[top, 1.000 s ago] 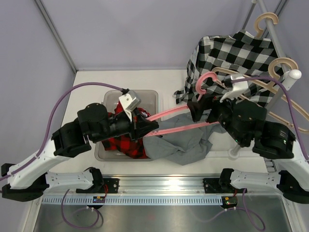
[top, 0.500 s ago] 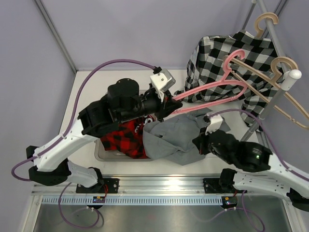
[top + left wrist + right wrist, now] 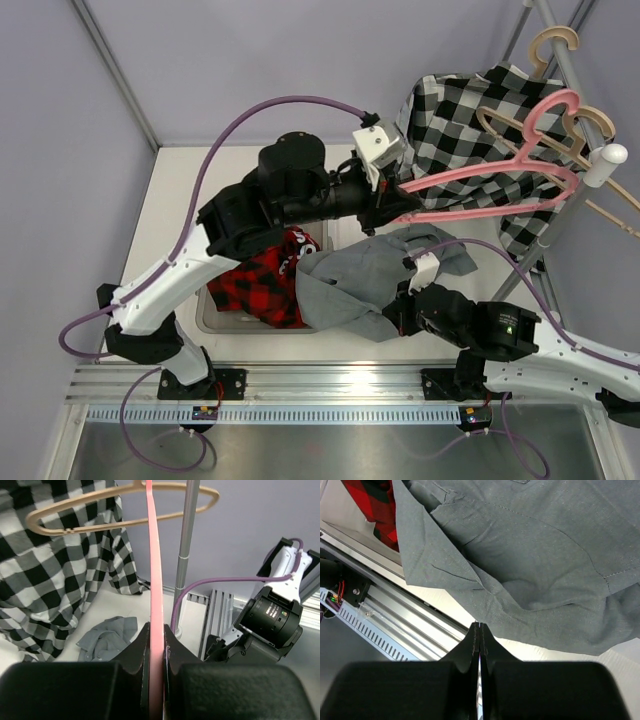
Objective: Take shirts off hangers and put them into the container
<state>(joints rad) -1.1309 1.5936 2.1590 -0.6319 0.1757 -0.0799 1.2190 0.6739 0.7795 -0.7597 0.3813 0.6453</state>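
Since a second ago, my left gripper [image 3: 156,630] has swung the pink hanger [image 3: 152,555] away from the container [image 3: 208,320] up beside the checked shirt [image 3: 450,110] on the rack [image 3: 186,545], still clenched on it. My right gripper [image 3: 478,625], clenched empty, hovers by the grey shirt [image 3: 360,285], which sprawls across the counter [image 3: 175,200] and over the plaid shirt [image 3: 255,290] in the container.

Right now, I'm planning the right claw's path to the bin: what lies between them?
The grey shirt, draped over the bin's right rim beside the red shirt; the top view shows it.
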